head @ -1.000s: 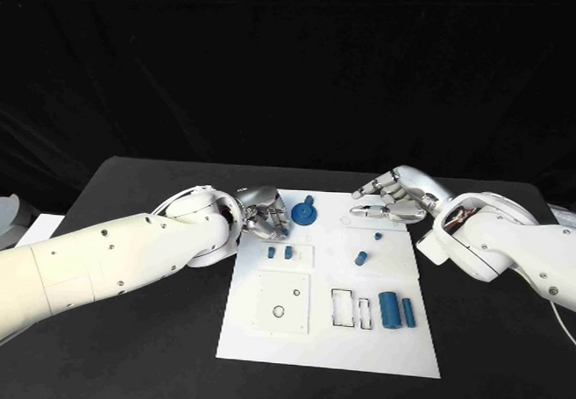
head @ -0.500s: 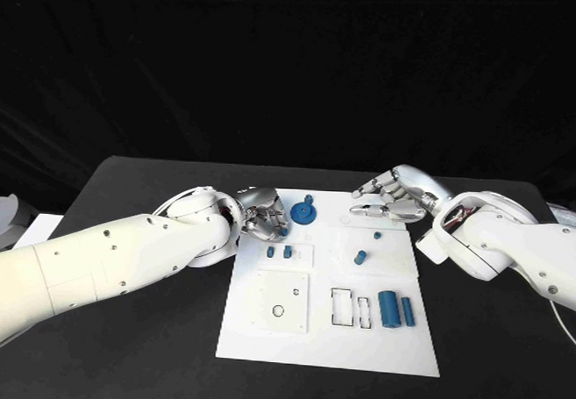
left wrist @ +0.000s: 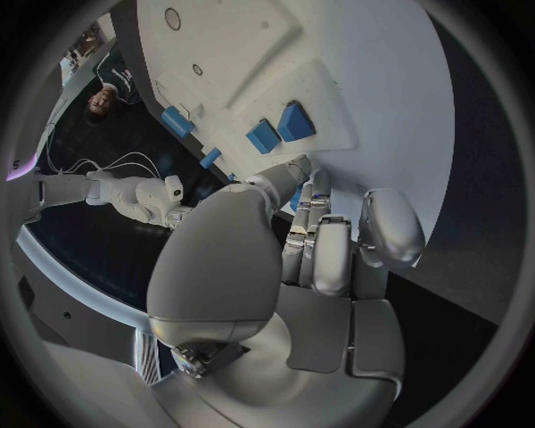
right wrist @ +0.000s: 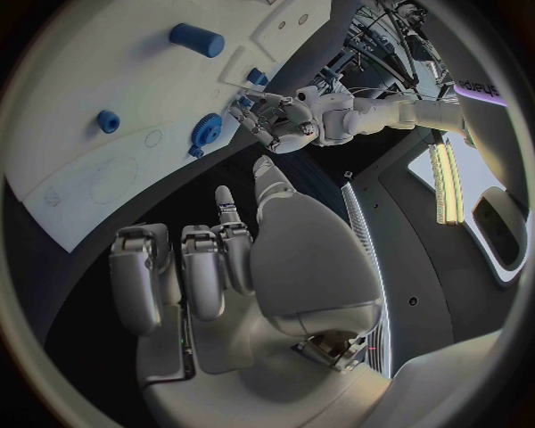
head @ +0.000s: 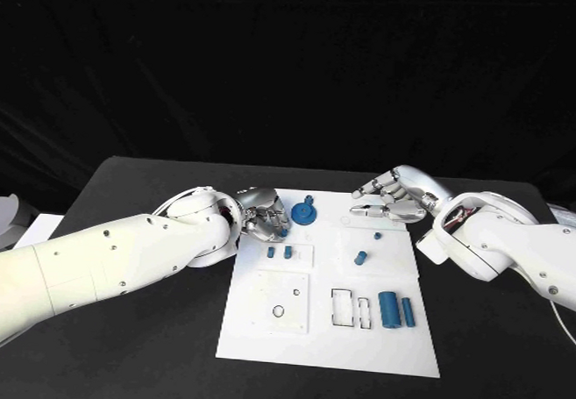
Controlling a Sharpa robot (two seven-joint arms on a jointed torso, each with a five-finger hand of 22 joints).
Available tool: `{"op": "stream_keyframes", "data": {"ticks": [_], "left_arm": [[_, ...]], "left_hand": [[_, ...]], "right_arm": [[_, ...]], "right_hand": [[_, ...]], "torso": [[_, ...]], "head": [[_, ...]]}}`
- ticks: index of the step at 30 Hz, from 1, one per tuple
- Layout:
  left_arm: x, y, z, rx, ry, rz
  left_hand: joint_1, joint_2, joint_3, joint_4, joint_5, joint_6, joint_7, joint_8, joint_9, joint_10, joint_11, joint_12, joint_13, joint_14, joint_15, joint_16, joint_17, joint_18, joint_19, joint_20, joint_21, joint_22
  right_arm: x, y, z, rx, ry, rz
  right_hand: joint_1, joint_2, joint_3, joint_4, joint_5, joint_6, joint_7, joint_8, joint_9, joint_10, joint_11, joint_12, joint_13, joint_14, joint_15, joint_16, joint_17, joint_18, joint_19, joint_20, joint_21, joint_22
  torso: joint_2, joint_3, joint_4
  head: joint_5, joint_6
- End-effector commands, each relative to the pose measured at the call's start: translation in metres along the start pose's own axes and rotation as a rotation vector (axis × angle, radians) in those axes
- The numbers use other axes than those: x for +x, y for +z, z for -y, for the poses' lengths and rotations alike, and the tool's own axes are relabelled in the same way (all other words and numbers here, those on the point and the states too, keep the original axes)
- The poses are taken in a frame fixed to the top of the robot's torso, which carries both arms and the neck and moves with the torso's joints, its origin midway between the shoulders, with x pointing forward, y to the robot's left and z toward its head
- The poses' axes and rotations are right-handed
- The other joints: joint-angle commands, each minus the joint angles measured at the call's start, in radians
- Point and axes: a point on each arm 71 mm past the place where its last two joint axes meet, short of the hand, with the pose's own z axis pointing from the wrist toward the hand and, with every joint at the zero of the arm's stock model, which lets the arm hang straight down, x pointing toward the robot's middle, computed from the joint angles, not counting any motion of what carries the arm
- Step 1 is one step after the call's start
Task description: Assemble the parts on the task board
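Because the left hand [head: 260,209] sits at the far left corner of the task board [head: 328,341] with its fingers curled in close beside the blue gear [head: 305,215], the first risk lies there: whether it pinches the small blue piece at its fingertips or only touches it cannot be told, and a loose hold could let the piece tip or skid away as the hand shifts. In the left wrist view the fingers [left wrist: 333,259] are bent inward over the board's edge, near two small blue blocks [left wrist: 279,130], which a careless sweep could knock.

Moving rightward, small blue pegs [head: 280,251] stand in the board's middle, another peg [head: 360,258] beside them, and a large blue cylinder [head: 389,309] lies with a slimmer one near the slots; any jolt to the board could roll these.

At the far right, the right hand [head: 391,199] hovers over the board's far edge, fingers curled with nothing in them, apart from the parts.

Underneath is a black table [head: 131,352], matte and flat, against a dark backdrop.
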Motion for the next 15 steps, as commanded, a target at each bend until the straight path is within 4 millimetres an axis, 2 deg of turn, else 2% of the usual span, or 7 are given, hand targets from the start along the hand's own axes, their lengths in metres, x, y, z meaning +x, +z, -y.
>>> {"op": "stream_keyframes", "data": {"ticks": [1,5,9,10,12,14,15], "left_arm": [[0.002,0.000,-0.002,-0.012,0.004,-0.019],[0.001,-0.001,-0.004,-0.022,0.003,-0.018],[0.000,-0.003,-0.008,-0.027,-0.004,-0.008],[-0.001,-0.004,-0.009,-0.026,-0.010,0.000],[-0.004,-0.007,-0.011,-0.015,-0.041,0.024],[-0.008,-0.010,-0.014,0.005,-0.093,0.056],[-0.010,-0.013,-0.016,0.015,-0.132,0.075]], "left_hand": [[-0.009,-0.004,0.001,0.000,-0.001,-0.006,-0.001,-0.004,-0.001,0.001,0.007,-0.006,0.000,0.021,0.007,0.002,-0.001,-0.014,0.000,0.007,-0.006,-0.001],[-0.012,-0.007,0.000,-0.001,0.000,-0.017,0.002,-0.003,0.000,-0.001,0.009,-0.011,0.000,0.021,0.008,0.001,-0.004,-0.014,0.000,0.008,-0.007,-0.002],[-0.011,-0.008,0.001,-0.002,0.000,-0.030,0.004,-0.003,0.000,-0.007,0.012,-0.017,-0.001,0.020,0.011,0.001,-0.006,-0.014,0.000,0.009,-0.008,-0.002],[-0.011,-0.008,0.001,-0.003,0.001,-0.034,0.005,-0.003,0.000,-0.009,0.012,-0.019,-0.002,0.020,0.011,0.001,-0.007,-0.014,0.000,0.010,-0.008,-0.001],[-0.009,-0.007,0.004,-0.005,0.001,-0.037,0.002,-0.002,0.001,-0.014,0.012,-0.024,-0.002,0.019,0.011,-0.001,-0.010,-0.014,0.000,0.010,-0.008,-0.001],[-0.007,-0.005,0.007,-0.005,0.003,-0.033,-0.002,0.001,0.002,-0.019,0.010,-0.028,-0.003,0.019,0.010,-0.001,-0.012,-0.015,0.001,0.010,-0.004,0.003],[-0.006,-0.003,0.010,-0.006,0.006,-0.028,-0.002,0.004,0.003,-0.023,0.010,-0.031,-0.003,0.018,0.010,-0.003,-0.016,-0.013,-0.001,0.010,-0.009,-0.001]], "right_arm": [[0.001,0.000,0.000,-0.006,0.000,-0.009],[0.001,0.000,0.000,-0.002,-0.001,-0.008],[-0.001,-0.001,0.002,0.011,-0.008,-0.008],[-0.001,-0.001,0.003,0.015,-0.014,-0.007],[-0.002,-0.001,0.006,0.021,-0.037,-0.009],[-0.003,-0.002,0.008,0.025,-0.069,-0.013],[-0.004,-0.003,0.009,0.027,-0.087,-0.016]], "right_hand": [[-0.001,0.007,-0.006,-0.001,0.006,-0.005,-0.004,0.004,0.001,0.046,0.004,-0.008,0.202,0.104,0.005,0.004,0.263,0.006,0.059,0.003,-0.007,0.181],[0.002,0.009,-0.011,-0.002,0.007,-0.007,-0.004,0.003,0.001,0.021,0.004,-0.060,0.177,0.100,0.005,-0.006,0.250,0.011,0.049,0.003,-0.018,0.163],[0.014,0.018,-0.024,-0.005,0.006,-0.012,-0.005,0.003,0.001,-0.065,0.001,-0.247,0.081,0.092,0.002,-0.028,0.221,0.020,0.029,0.001,-0.042,0.127],[0.022,0.023,-0.026,-0.007,0.007,-0.013,-0.007,0.003,0.001,-0.129,-0.001,-0.388,0.003,0.090,0.000,-0.036,0.211,0.023,0.022,-0.001,-0.051,0.113],[0.056,0.039,-0.016,-0.012,0.005,-0.010,-0.009,0.005,0.002,-0.313,-0.004,-0.837,-0.270,0.085,-0.005,-0.053,0.192,0.029,0.010,-0.006,-0.070,0.087],[0.093,0.050,0.003,-0.018,0.008,-0.003,-0.008,0.006,0.002,-0.349,-0.004,-0.964,-0.379,0.082,-0.005,-0.063,0.181,0.031,0.005,-0.008,-0.078,0.077],[0.113,0.041,0.015,-0.016,0.002,-0.003,-0.017,0.001,0.000,-0.299,0.008,-1.058,-0.498,0.081,-0.002,-0.069,0.175,0.029,0.005,0.000,-0.081,0.073]], "torso": [[0.000,0.0002,-0.0008],[0.001,0.0001,-0.0010],[0.000,0.0001,-0.0011],[0.000,-0.0001,-0.0010],[0.000,-0.0004,-0.0014],[0.000,-0.0002,-0.0015],[0.000,0.0000,-0.0015]], "head": [[0.001,0.001],[0.001,0.000],[0.001,0.001],[-0.001,0.001],[-0.002,0.001],[-0.004,0.002],[-0.005,0.003]]}}
